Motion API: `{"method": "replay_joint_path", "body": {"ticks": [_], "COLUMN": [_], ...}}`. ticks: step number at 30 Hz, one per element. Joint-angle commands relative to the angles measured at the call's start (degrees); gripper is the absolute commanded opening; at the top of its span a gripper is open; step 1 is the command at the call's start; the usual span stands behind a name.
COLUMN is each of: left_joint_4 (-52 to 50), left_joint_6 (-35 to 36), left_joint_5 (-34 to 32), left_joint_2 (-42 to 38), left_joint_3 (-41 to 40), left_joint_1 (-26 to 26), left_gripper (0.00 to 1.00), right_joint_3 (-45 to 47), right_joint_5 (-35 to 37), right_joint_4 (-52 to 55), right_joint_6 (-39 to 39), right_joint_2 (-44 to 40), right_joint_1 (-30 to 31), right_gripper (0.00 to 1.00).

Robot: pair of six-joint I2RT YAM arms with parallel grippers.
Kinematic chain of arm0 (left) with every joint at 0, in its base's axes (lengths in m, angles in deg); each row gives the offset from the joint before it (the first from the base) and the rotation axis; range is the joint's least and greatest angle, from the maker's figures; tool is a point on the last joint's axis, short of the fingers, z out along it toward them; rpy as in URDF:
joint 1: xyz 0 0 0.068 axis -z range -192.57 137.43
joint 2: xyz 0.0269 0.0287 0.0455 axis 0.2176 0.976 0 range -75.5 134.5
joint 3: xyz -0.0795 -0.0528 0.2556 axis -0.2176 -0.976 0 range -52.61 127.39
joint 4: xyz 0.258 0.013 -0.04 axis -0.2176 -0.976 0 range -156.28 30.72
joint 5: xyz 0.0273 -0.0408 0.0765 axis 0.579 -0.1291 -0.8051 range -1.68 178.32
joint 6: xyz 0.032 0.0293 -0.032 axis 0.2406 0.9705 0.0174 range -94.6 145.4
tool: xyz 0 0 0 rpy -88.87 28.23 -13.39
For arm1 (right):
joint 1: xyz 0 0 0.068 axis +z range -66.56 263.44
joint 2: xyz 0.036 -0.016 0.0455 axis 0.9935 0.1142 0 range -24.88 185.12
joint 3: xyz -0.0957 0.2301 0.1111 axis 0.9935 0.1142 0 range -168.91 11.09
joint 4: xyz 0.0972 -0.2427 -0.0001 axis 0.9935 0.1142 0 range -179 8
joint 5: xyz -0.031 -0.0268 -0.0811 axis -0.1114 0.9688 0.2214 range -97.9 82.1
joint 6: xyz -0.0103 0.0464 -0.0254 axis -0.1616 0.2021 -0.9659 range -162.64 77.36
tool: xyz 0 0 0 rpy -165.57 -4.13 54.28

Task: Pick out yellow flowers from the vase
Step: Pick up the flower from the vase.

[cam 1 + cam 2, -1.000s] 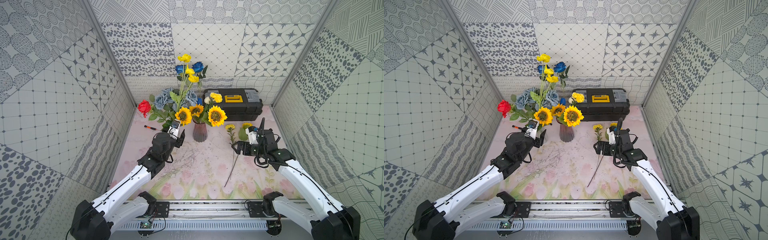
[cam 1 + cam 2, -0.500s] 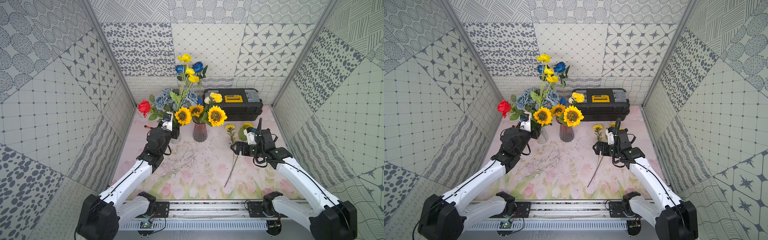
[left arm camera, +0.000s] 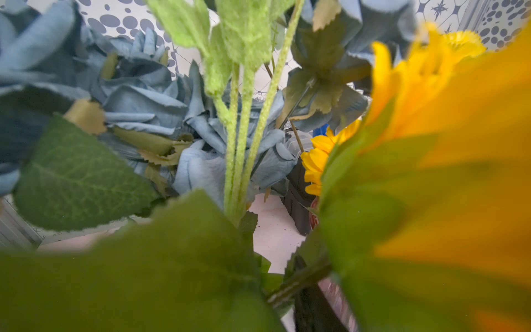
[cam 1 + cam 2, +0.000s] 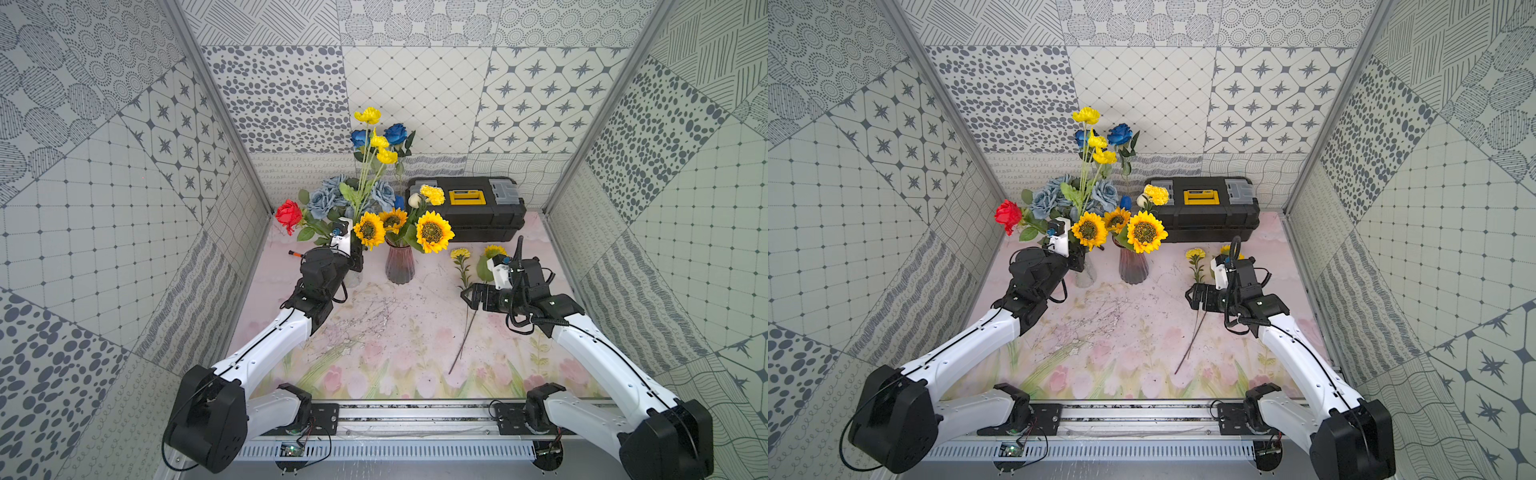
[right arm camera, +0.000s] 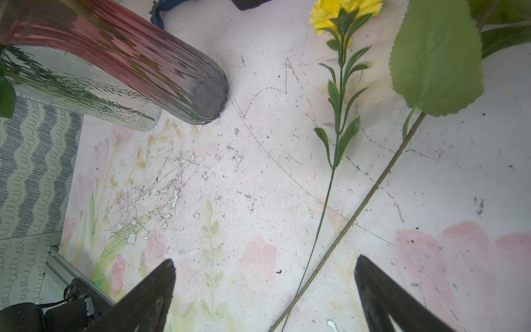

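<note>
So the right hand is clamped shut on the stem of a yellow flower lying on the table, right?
No, the right hand is open, gripping nothing. The right wrist view shows its fingers wide apart, with the stem of the yellow flower lying loose on the table between them.

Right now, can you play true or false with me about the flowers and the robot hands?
1. The right gripper is open. True.
2. A yellow carnation lies on the table. True.
3. The red rose lies flat on the table. False: it sticks up beside the grey-blue roses.
4. The toolbox is red. False: it is black with a yellow handle.
5. The ribbed red vase is empty. False: sunflowers stand in it.
</note>
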State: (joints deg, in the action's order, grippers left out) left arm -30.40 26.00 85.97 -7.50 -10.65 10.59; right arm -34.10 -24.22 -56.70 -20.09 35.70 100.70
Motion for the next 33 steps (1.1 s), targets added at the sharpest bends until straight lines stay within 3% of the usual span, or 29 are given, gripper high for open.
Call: {"method": "replay_joint_path", "body": {"ticks": [1,9,20,33], "left_joint_4": [4.0,1.8,-1.7,-14.3], "left_joint_6": [-1.1,-0.9,-0.3,1.9], "left_joint_5": [1.6,2.0,2.4,8.2], "left_joint_2": [0.0,-1.8,-4.1,-8.7], "left_joint_3": [1.4,1.8,3.8,12.2], "left_joint_1": [-0.2,-0.3,-0.3,-0.3], "left_gripper": [0.34,0.13,0.09,0.08], "right_joint_3": [-0.6,-0.2,0.2,0.9], "right_joint_5": [0.0,-0.3,-0.6,-1.3], "right_joint_4": [-1.8,-2.1,-2.4,-2.9], "right_joint_6": [0.2,0.7,0.9,1.5], "right_joint_2": [0.2,0.3,0.3,-0.1], "right_joint_1": [-0.2,-0.2,-0.1,-0.1], "right_gripper": [0.98,0.98,0.98,0.98]}}
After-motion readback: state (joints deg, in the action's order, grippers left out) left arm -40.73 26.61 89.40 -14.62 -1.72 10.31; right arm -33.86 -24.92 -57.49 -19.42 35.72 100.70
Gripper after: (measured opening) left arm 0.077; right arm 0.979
